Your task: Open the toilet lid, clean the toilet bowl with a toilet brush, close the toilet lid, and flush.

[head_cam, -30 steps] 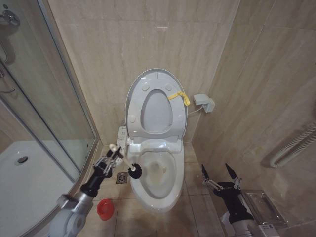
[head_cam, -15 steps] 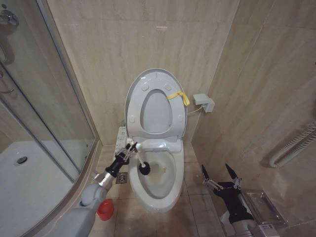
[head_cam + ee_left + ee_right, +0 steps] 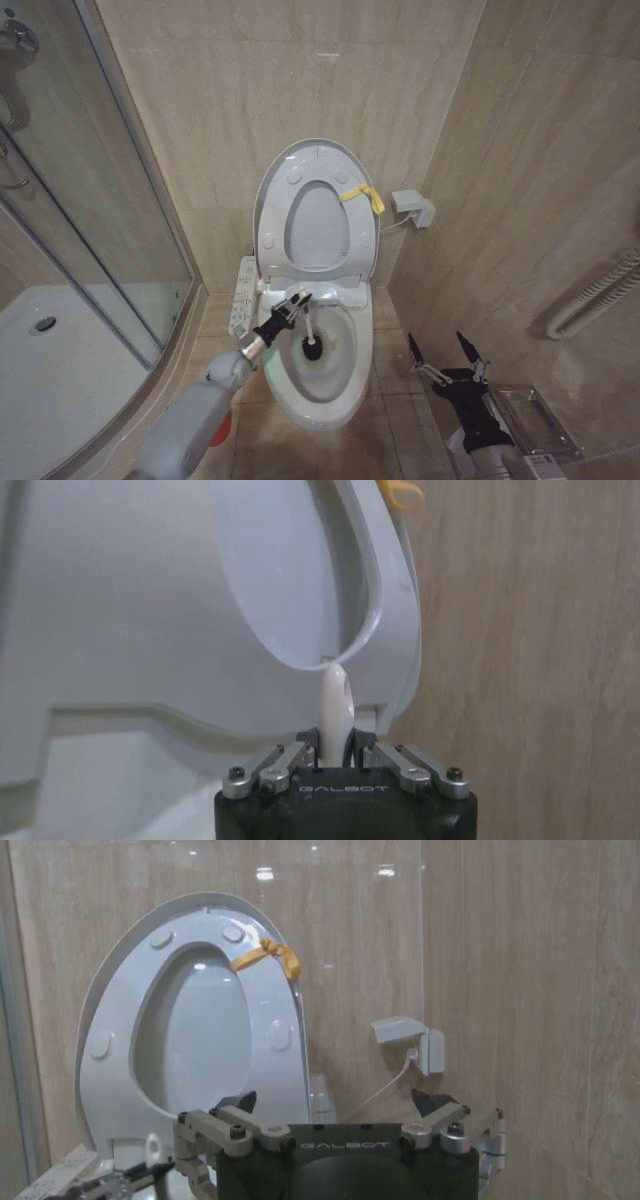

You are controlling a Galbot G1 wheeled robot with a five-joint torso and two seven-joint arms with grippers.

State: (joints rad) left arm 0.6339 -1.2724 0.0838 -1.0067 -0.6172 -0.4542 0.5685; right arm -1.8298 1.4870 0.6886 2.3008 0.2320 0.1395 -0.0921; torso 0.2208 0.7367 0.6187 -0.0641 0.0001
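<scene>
The left pincer (image 3: 297, 303) is clamped on the thin white handle of the toilet brush (image 3: 310, 335), whose dark round bristle head sits down inside the stained oval toilet bowl (image 3: 345, 395). The smooth pale toilet lid (image 3: 275, 175) stands upright against the tiled wall. The left wrist view shows the handle tip between the fingers (image 3: 285, 759). The right pincer (image 3: 447, 356) is held open well above the floor, well apart
</scene>
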